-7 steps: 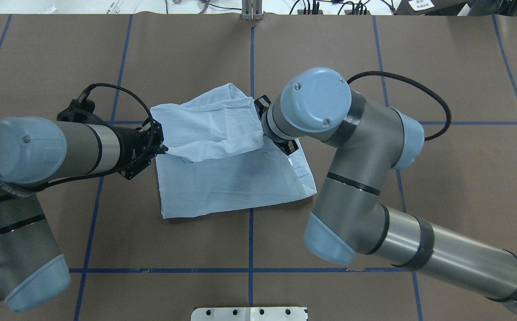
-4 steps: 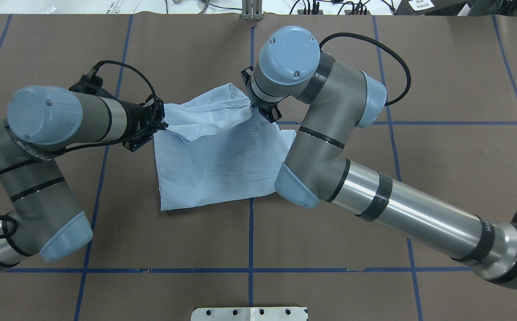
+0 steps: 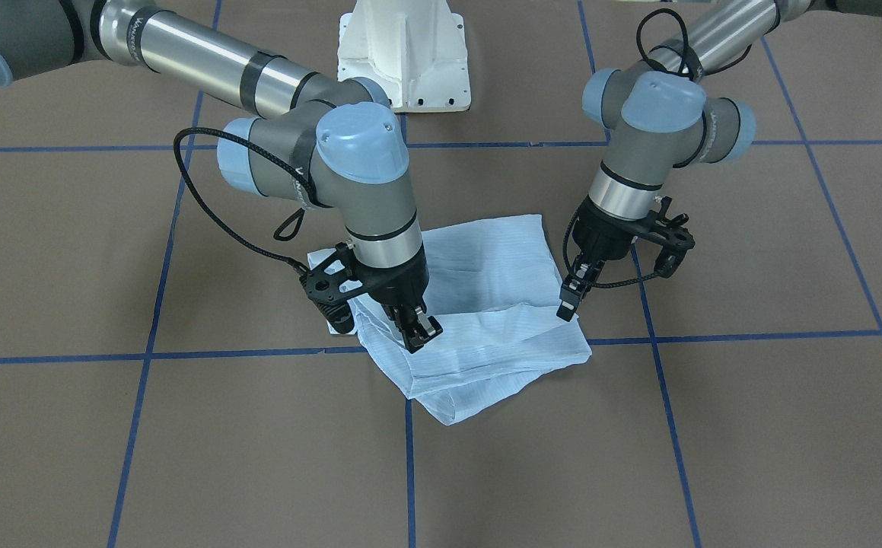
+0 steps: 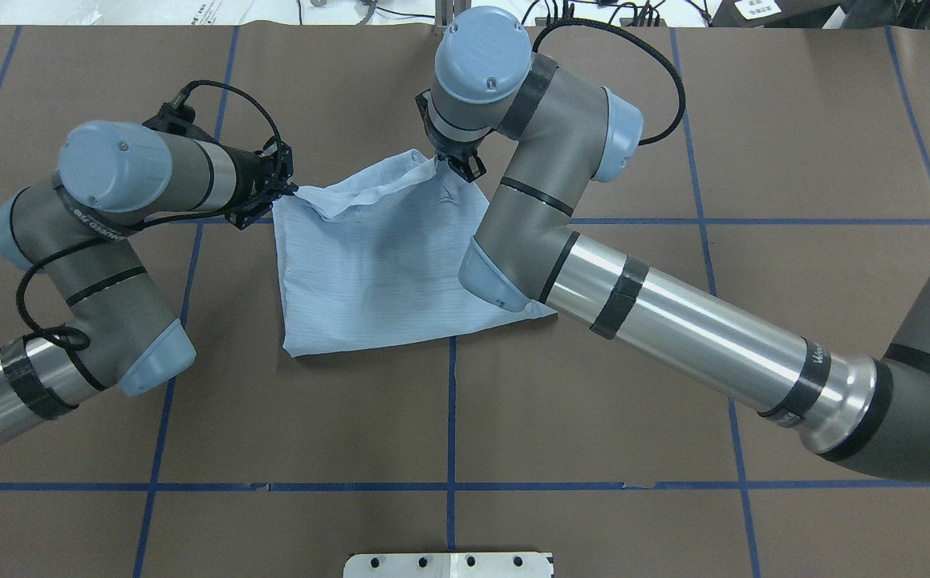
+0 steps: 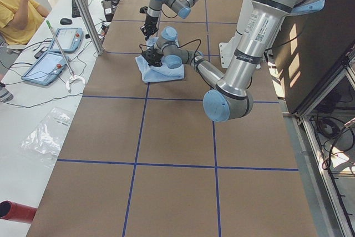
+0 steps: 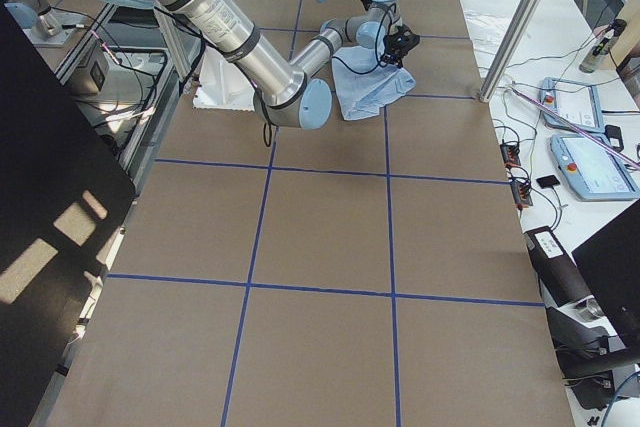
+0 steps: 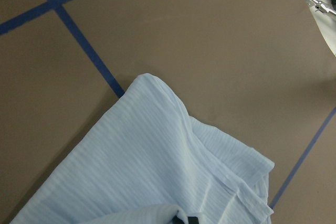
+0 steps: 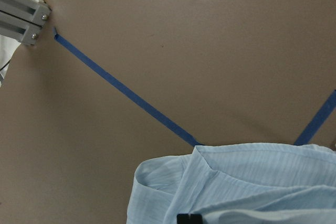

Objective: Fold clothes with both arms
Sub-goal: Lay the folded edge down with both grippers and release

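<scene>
shirt [image 4: 368,273] edge hidden under right arm [image 4: 673,321], cropped in wrist views

Desk [image 4: 785,112]: brown covering, gridded with blue tape lines [image 4: 450,417]. Light-blue shirt [image 4: 368,273] lies folded near centre, over a tape crossing. White pedestal base [image 3: 402,53] at robot-side edge.

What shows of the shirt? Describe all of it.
The shirt is thin, light-blue, finely striped cloth, folded into a rough rectangle lying on the brown table. Its edge farthest from the robot is rumpled in layered folds. The left gripper and right gripper pinch the two corners of that edge.
</scene>
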Controlling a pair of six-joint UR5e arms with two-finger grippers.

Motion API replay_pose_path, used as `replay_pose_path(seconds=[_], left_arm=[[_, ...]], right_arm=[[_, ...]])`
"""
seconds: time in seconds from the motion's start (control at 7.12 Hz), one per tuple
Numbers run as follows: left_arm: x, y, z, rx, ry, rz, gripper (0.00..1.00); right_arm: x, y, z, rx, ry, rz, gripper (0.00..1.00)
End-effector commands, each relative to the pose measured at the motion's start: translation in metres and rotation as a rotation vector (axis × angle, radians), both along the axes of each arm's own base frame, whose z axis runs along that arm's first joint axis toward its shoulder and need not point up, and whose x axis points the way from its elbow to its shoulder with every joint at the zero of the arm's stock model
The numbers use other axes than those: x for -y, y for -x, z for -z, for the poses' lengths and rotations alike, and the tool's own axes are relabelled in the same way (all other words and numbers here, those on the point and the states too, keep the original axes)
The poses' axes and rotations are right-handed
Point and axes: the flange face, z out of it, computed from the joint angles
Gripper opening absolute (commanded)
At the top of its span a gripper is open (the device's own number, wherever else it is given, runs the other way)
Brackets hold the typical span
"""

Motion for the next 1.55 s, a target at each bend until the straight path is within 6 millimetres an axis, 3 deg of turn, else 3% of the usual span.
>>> replay_pose_path(seconds=[0.0, 0.14, 0.28, 0.42, 0.56, 0.7, 0.84, 1.12, 1.26, 1.41], left_arm=[[0.024, -0.001, -0.022, 0.011, -0.026, 0.011, 0.0], [0.027, -0.004, -0.024, 0.013, -0.026, 0.01, 0.0], [0.03, -0.007, -0.028, 0.02, -0.021, 0.009, 0.12], [0.034, -0.012, -0.043, 0.011, -0.03, 0.009, 0.31], [0.039, -0.015, -0.059, 0.033, -0.069, -0.01, 0.42], [0.046, -0.005, -0.062, 0.072, -0.124, -0.028, 0.48], [0.048, -0.001, -0.063, 0.081, -0.134, -0.03, 0.57], [0.056, 0.016, -0.066, 0.09, -0.163, -0.088, 0.58], [0.059, 0.027, -0.068, 0.132, -0.248, -0.177, 0.58], [0.055, 0.045, -0.093, 0.192, -0.315, -0.261, 0.58]], right_arm=[[0.019, 0.008, -0.01, -0.001, -0.006, -0.007, 0.0], [0.024, 0.016, -0.023, 0.007, -0.022, -0.002, 0.0], [0.03, 0.023, -0.027, 0.005, -0.031, 0.004, 0.03], [0.039, 0.034, -0.02, -0.011, -0.034, 0.013, 0.53], [0.043, 0.037, -0.021, -0.016, -0.051, 0.023, 0.88], [0.058, 0.02, -0.022, -0.037, -0.091, 0.031, 1.0], [0.061, 0.018, -0.028, -0.058, -0.117, 0.051, 1.0], [0.073, -0.001, -0.038, -0.064, -0.135, 0.096, 1.0], [0.072, -0.02, -0.06, -0.089, -0.188, 0.156, 1.0], [0.072, -0.052, -0.094, -0.102, -0.221, 0.22, 1.0]])
